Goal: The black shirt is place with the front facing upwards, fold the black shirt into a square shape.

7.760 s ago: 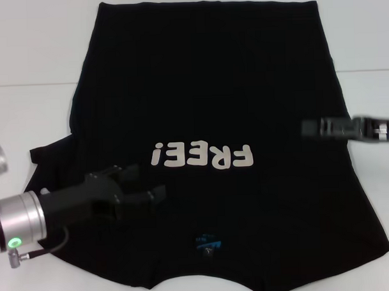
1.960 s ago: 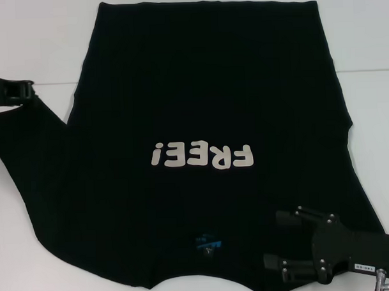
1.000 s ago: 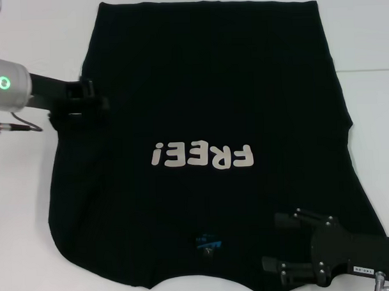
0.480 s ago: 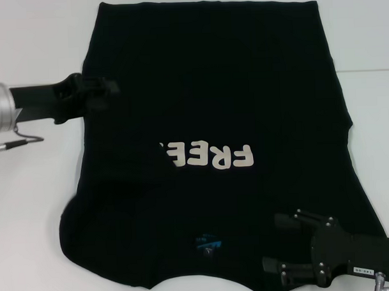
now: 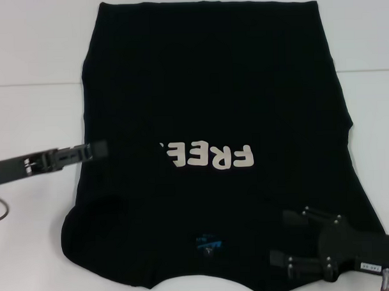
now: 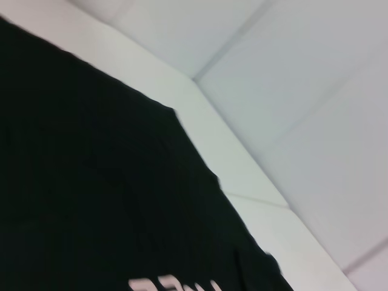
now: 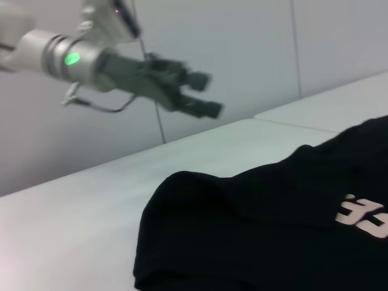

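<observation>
The black shirt [image 5: 205,87] lies flat on the white table, front up, collar toward me. Its left sleeve is folded in over the body and covers the end of the cream "FREE!" lettering [image 5: 211,156]. The blue neck label [image 5: 207,241] shows near the front edge. My left gripper [image 5: 97,149] hovers at the shirt's left edge. The right wrist view shows this left gripper [image 7: 203,94] open, empty and above the table. My right gripper [image 5: 288,237] is open over the shirt's near right shoulder. The shirt also shows in the left wrist view [image 6: 91,200] and the right wrist view [image 7: 273,230].
The white table [image 5: 25,49] extends bare to the left and right of the shirt, with a seam line across it. A pale wall stands behind the table in both wrist views.
My left gripper carried the left sleeve inward over the body, let it go, and has moved toward me along the shirt's left edge. The right gripper moved down and toward me.
</observation>
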`<state>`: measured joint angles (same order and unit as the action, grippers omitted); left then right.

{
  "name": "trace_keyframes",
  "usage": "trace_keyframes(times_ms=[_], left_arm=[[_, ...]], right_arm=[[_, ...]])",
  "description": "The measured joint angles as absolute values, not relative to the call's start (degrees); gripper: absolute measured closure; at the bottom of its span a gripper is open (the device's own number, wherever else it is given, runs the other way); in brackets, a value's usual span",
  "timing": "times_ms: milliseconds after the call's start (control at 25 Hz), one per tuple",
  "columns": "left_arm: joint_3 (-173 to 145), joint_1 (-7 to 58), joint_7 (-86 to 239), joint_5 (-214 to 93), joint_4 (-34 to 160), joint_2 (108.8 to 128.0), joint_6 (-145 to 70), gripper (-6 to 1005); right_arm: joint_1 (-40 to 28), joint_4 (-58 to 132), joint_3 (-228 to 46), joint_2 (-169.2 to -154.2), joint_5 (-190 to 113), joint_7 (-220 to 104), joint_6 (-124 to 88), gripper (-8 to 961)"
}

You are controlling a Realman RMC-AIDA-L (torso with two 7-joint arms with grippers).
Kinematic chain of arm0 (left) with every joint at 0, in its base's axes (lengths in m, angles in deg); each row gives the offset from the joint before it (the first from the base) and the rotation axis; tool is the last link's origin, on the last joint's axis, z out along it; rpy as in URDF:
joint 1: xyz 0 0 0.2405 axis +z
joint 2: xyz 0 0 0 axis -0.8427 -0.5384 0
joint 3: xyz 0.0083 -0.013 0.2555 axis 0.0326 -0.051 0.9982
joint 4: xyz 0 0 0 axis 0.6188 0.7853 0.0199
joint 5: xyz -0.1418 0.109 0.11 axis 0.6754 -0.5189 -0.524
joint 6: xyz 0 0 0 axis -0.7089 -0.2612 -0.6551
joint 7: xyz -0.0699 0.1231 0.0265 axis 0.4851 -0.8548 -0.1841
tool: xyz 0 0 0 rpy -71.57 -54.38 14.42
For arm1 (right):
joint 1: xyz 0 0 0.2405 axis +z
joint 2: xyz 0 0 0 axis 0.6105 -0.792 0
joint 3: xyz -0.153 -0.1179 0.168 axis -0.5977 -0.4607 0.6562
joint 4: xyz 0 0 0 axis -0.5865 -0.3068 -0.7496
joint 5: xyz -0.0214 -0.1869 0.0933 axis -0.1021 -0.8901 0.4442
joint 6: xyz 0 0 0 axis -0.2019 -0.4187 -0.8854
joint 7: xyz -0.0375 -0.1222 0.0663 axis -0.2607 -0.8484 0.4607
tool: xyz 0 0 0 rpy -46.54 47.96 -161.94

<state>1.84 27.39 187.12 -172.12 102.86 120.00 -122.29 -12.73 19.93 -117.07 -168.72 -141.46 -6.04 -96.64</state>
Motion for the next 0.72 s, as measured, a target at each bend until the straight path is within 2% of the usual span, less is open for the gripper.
trace_keyframes(times_ms=[80, 240, 440, 720], left_arm=[[1.2, 28.9, 185.6, -172.8, 104.2, 120.0, -125.2, 227], [0.7, 31.2, 184.4, -178.6, 110.0, 119.85, -131.7, 226], [0.4, 33.0, 188.9, -185.2, 118.1, 120.18, -133.9, 225], [2.6, 29.4, 203.3, -195.2, 122.1, 119.88, -135.6, 223]], right_arm=[[-12.9, 19.6, -116.9, -168.44, -141.4, -4.3, -96.8, 28], [-13.5, 19.0, -117.4, -167.99, -141.8, -3.4, -97.4, 29], [-13.9, 19.0, -117.4, -168.22, -141.9, -4.5, -97.4, 29], [-13.9, 19.0, -117.2, -168.36, -141.9, -4.8, -96.8, 29]])
